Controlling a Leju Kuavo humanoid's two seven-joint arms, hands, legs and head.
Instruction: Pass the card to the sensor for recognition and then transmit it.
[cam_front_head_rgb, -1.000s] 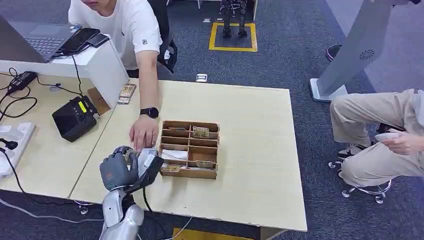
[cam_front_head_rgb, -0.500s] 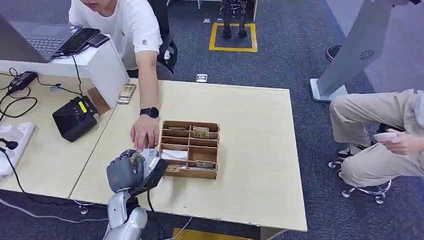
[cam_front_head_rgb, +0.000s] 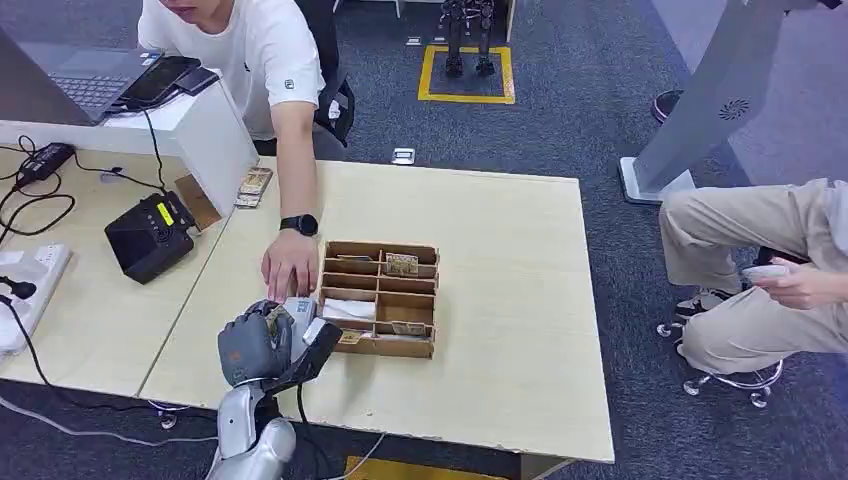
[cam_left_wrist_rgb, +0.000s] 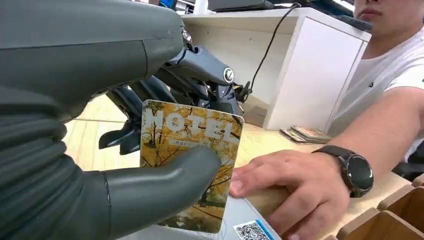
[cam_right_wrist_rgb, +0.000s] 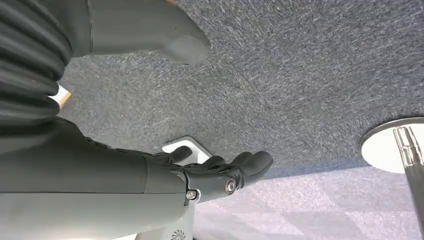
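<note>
My left hand (cam_front_head_rgb: 262, 345) hovers over the near left part of the wooden table (cam_front_head_rgb: 500, 300) and pinches a yellow "MOTEL" card (cam_left_wrist_rgb: 191, 160) between thumb and fingers (cam_left_wrist_rgb: 200, 75). In the head view the card (cam_front_head_rgb: 275, 318) peeks out at the top of the hand. Just beyond it a person's hand (cam_front_head_rgb: 288, 265) lies flat on the table, its fingertips (cam_left_wrist_rgb: 250, 175) close to the card. A black box (cam_front_head_rgb: 150, 235) with a yellow label stands on the adjoining desk to the left. My right hand (cam_right_wrist_rgb: 220, 175) hangs over grey carpet, fingers apart, holding nothing.
A cardboard tray (cam_front_head_rgb: 380, 297) with compartments holding cards sits mid-table, right of my left hand. A white slip with a QR code (cam_left_wrist_rgb: 250, 231) lies under the card. A stack of cards (cam_front_head_rgb: 254, 183) lies near a white box. A second person (cam_front_head_rgb: 760, 270) sits at the right.
My left hand has moved a little right and nearer the table's front edge, still holding the card. The person's hand stays flat on the table.
</note>
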